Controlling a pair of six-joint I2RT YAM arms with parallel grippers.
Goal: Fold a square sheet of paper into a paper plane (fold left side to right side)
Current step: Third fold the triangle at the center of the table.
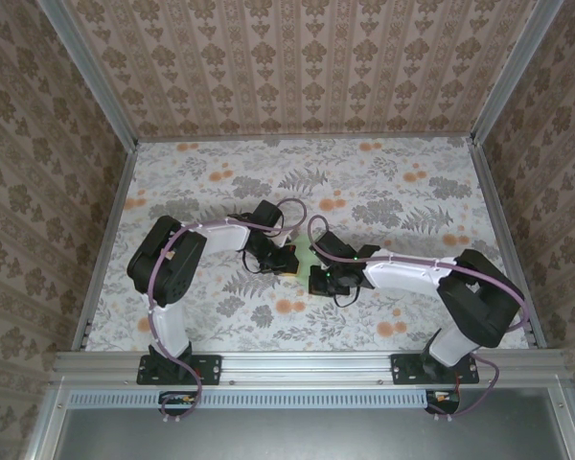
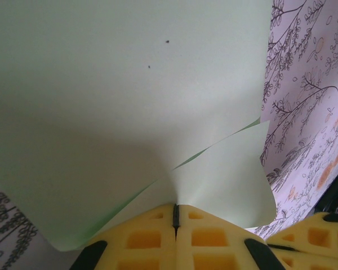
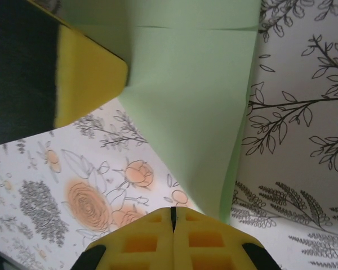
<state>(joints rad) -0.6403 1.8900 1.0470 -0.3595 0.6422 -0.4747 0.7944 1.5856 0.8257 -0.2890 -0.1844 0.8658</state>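
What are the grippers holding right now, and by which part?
The left gripper pinches the paper plane by its near edge; right gripper is shut, hold unclear.

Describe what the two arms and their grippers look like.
The left arm and right arm have white links and bulky black joints; purple cables run along them. The left gripper and right gripper have yellow fingers with square recesses and black trim.

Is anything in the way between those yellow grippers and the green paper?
Nothing visible. The left gripper is shut on the paper, which runs straight into the seam between its fingers. The right gripper is shut too, with the paper's edge reaching its tip; whether it pinches it is unclear.
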